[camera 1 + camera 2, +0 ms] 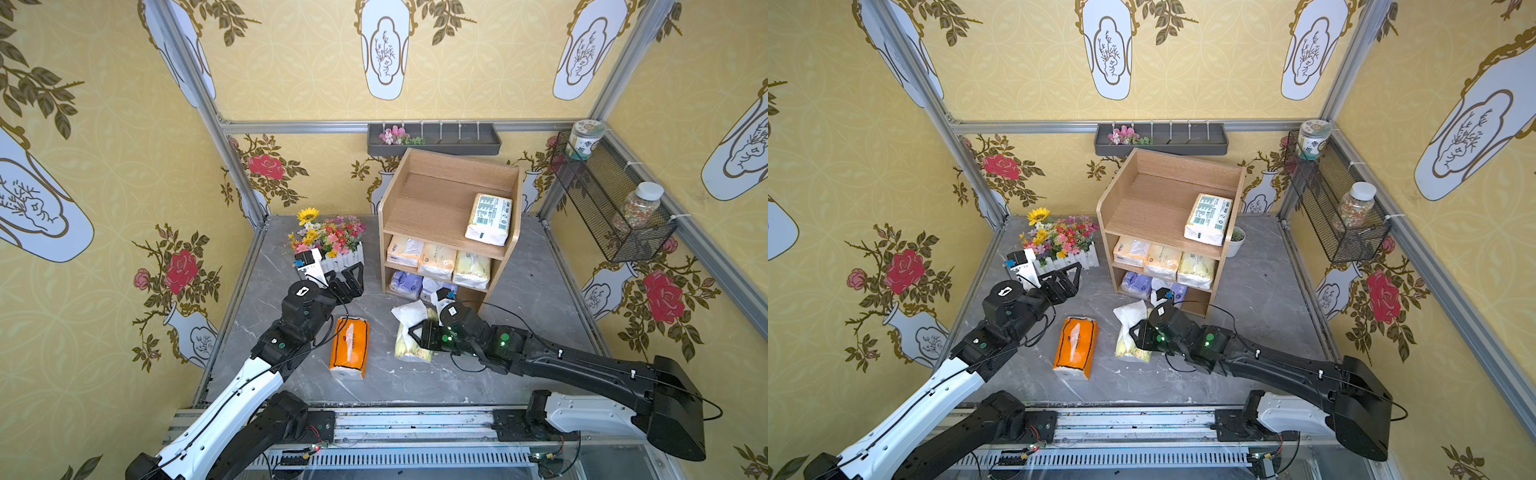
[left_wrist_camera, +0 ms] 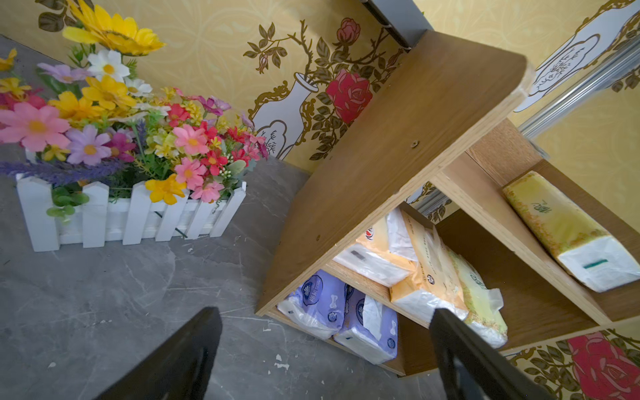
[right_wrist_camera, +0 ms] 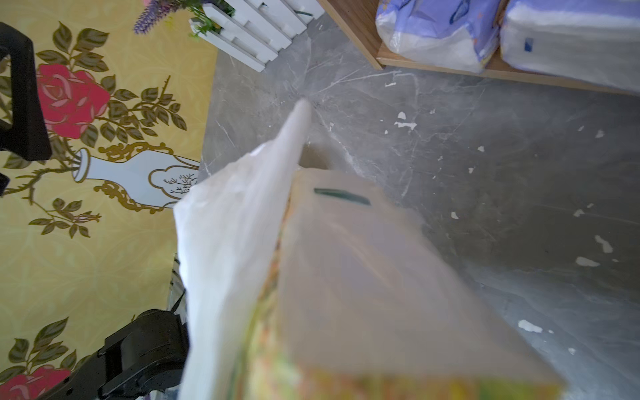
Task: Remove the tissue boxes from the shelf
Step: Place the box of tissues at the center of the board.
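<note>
You have a grey marble tabletop (image 1: 532, 291) boxed in by yellow rose-and-vase wallpaper (image 1: 311, 62). On the wooden shelf (image 1: 424, 208), a white pack (image 1: 489, 218) lies on top, its green print too small to read. Three cream packs (image 1: 436, 261) fill the middle tier and two lavender packs (image 1: 405, 284) the bottom. An orange pack (image 1: 350, 347) lies on the tabletop. Your left pincer (image 1: 358, 279) hangs spread wide and empty. Your right pincer (image 1: 417, 332) pinches a pale yellow pack (image 1: 409, 351) above the tabletop.

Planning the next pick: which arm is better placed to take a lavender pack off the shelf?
Left. The left hand is open, empty and aimed at the shelf, with the lavender packs just ahead. The right hand is full, holding a yellow pack.
</note>
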`<action>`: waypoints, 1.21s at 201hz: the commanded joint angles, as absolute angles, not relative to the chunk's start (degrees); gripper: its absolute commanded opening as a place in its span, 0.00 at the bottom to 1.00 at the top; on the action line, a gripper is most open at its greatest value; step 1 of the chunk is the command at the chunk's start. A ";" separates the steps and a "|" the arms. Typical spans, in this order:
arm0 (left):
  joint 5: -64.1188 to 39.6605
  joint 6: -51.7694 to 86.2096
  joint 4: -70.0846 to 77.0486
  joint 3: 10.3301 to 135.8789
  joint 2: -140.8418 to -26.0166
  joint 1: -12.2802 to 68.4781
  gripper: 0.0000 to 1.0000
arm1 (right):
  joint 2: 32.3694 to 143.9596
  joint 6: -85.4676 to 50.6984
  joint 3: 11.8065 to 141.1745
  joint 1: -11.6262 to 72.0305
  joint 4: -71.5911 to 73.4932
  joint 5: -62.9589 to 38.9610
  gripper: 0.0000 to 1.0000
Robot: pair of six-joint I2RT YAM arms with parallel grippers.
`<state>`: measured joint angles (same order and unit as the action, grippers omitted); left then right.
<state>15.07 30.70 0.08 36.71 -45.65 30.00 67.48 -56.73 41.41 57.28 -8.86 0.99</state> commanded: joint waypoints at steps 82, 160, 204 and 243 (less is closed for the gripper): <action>12.27 34.52 7.82 32.26 -44.82 29.71 1.00 | 80.96 -60.94 41.55 57.70 7.71 -6.50 0.47; 12.31 34.53 9.42 31.39 -45.44 29.71 1.00 | 89.10 -63.90 40.35 59.76 17.24 -11.74 0.49; 11.95 34.45 8.79 31.71 -45.53 29.71 1.00 | 92.92 -64.16 40.63 60.14 20.92 -13.10 0.51; 11.95 34.90 8.95 31.22 -44.66 29.71 1.00 | 95.29 -62.68 41.38 59.99 19.82 -12.43 0.68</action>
<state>12.23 34.94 7.62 31.73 -44.97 29.74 94.59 -64.03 40.77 59.96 16.73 -12.62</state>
